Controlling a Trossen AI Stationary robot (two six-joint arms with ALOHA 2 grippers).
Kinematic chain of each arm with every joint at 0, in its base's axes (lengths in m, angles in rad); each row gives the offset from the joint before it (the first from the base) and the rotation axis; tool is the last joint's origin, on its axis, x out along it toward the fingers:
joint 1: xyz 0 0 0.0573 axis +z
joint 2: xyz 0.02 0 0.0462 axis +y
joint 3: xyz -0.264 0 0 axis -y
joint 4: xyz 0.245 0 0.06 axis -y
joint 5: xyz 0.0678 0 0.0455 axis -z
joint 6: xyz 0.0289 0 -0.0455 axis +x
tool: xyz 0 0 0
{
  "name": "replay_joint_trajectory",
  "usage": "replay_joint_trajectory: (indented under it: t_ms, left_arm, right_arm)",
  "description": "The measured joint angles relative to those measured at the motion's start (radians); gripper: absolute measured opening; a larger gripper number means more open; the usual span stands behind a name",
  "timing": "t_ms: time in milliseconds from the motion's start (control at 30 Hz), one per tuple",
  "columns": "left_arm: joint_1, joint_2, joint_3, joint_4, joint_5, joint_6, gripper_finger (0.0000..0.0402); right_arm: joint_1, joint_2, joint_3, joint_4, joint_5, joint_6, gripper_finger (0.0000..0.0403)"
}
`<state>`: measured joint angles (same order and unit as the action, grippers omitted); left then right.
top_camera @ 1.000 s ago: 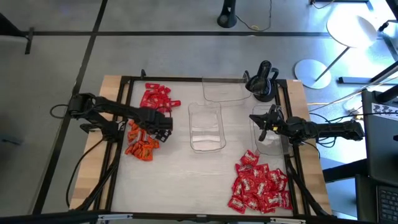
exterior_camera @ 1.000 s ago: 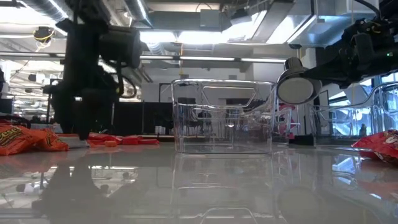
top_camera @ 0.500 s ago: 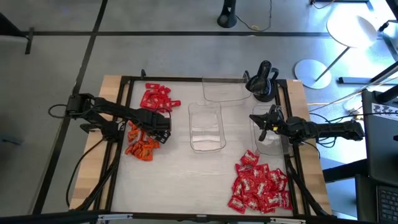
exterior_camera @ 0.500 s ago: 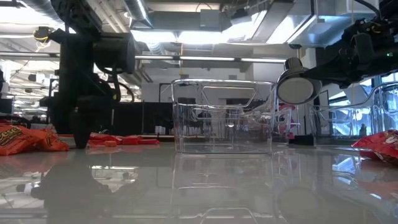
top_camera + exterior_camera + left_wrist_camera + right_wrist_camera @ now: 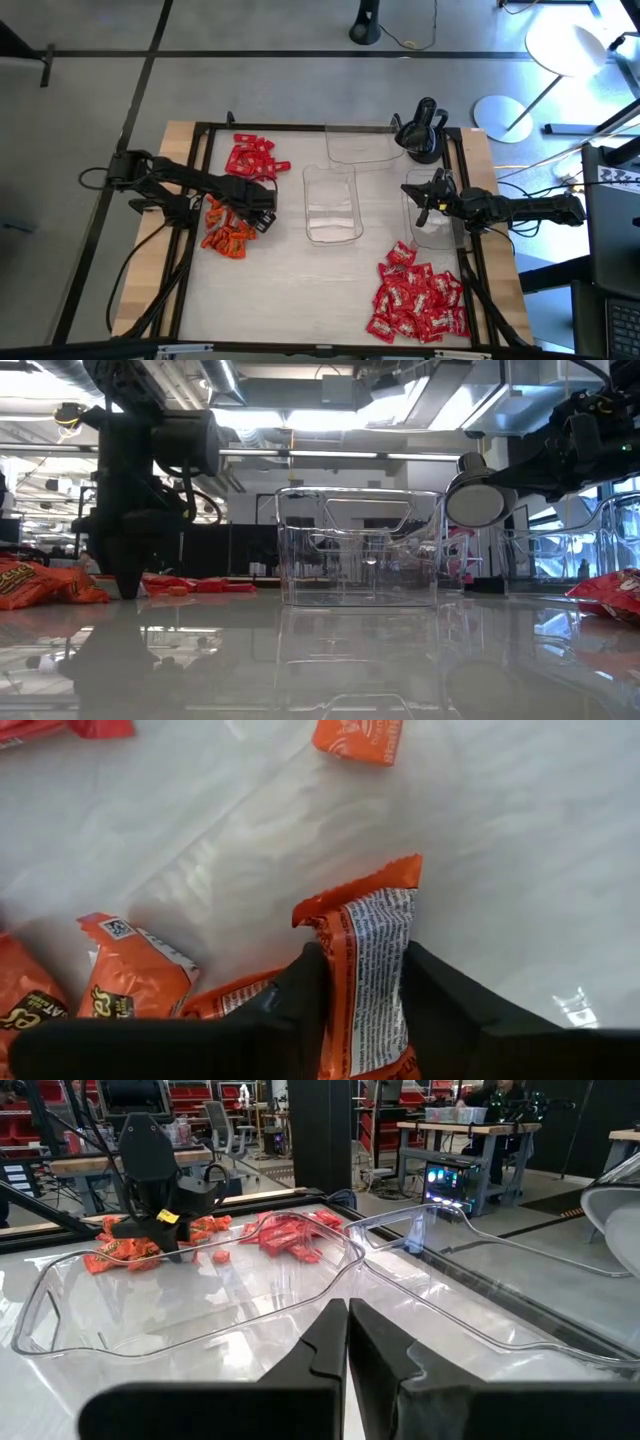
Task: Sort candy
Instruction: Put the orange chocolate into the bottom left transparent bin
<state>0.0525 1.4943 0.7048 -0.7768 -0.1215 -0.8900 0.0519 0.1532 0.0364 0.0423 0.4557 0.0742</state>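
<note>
Your left gripper [image 5: 358, 982] is clamped on one orange candy [image 5: 365, 960] near the table's left edge; shallow grip, it may slip when lifted.

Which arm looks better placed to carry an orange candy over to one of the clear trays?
The left one. The left gripper is down at the orange candy pile with its fingers closed on an orange candy. The right gripper is shut and empty, hovering over the right-hand tray.
</note>
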Motion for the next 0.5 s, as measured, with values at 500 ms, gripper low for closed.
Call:
replay_joint_trajectory:
  t_ms: [500]
  left_arm:
    - [0.001, 0.002, 0.366, -0.249, -0.132, 0.196, 0.009]
  right_arm:
    - [0.0, 0.0, 0.0, 0.0, 0.0, 0.0, 0.0014]
